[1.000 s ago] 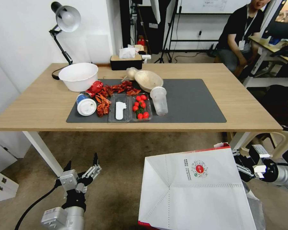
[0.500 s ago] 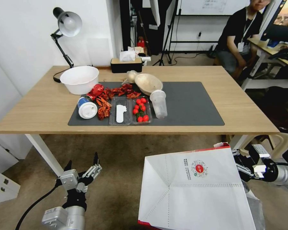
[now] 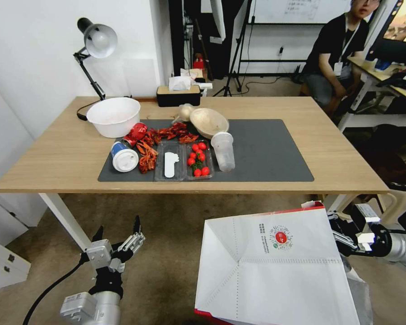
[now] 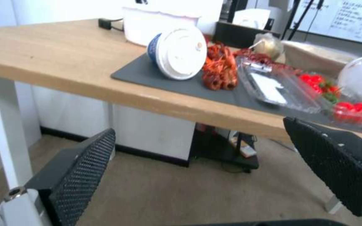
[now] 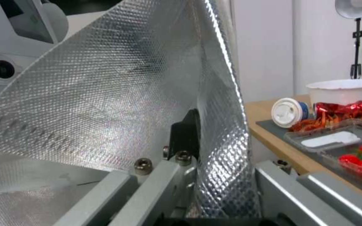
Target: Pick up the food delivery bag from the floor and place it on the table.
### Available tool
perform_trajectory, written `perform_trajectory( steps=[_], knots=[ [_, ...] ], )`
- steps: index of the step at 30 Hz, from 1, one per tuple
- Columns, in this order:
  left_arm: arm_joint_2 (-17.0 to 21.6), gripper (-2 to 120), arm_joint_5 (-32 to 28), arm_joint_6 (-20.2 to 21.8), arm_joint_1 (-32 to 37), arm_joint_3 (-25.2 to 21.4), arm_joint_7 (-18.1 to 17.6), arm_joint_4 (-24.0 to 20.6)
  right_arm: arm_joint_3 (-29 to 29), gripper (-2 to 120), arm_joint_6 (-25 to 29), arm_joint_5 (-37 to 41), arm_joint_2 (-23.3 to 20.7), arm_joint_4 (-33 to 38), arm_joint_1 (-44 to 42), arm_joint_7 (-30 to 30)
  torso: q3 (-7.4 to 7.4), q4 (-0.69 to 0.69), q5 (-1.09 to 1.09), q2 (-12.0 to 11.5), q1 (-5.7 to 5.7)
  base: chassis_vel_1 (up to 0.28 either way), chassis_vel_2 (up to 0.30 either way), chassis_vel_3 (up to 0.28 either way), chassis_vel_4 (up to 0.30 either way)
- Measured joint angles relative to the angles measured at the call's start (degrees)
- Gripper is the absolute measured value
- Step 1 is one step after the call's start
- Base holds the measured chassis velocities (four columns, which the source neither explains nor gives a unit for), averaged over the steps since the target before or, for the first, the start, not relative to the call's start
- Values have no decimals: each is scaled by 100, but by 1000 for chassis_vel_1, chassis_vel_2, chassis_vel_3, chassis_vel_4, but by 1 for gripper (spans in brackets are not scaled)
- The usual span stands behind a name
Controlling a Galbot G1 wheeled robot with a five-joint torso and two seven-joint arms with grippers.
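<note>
Right pincer [image 3: 337,234] gripping food delivery bag [image 3: 275,266], table [image 3: 343,149] beyond

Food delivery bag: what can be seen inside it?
Inside the white paper food delivery bag, silver quilted foil lining shows, with the right claw pinching its wall. Any contents are hidden.

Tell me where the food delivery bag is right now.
In the head view the food delivery bag is held up low on the robot's right by the right gripper, short of the table edge.
</note>
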Motion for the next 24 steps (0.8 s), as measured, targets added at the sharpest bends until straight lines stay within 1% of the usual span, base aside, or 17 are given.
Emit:
perform_trajectory(
  steps=[5,17,24],
  knots=[
    [21,100,-102,-83,-7,-14,71,21,-3,0,8,0,-11,-23,4,7,30,0,0,65,35,0,0,0,0],
    [16,100,-84,-123,4,-14,47,31,-25,0,9,31,-9,-34,20,3,17,0,0,45,28,0,0,0,0],
    [2,100,-43,-124,5,-20,-39,28,117,0,-20,331,-113,44,-10,153,6,0,0,27,20,0,0,0,0]
  ],
)
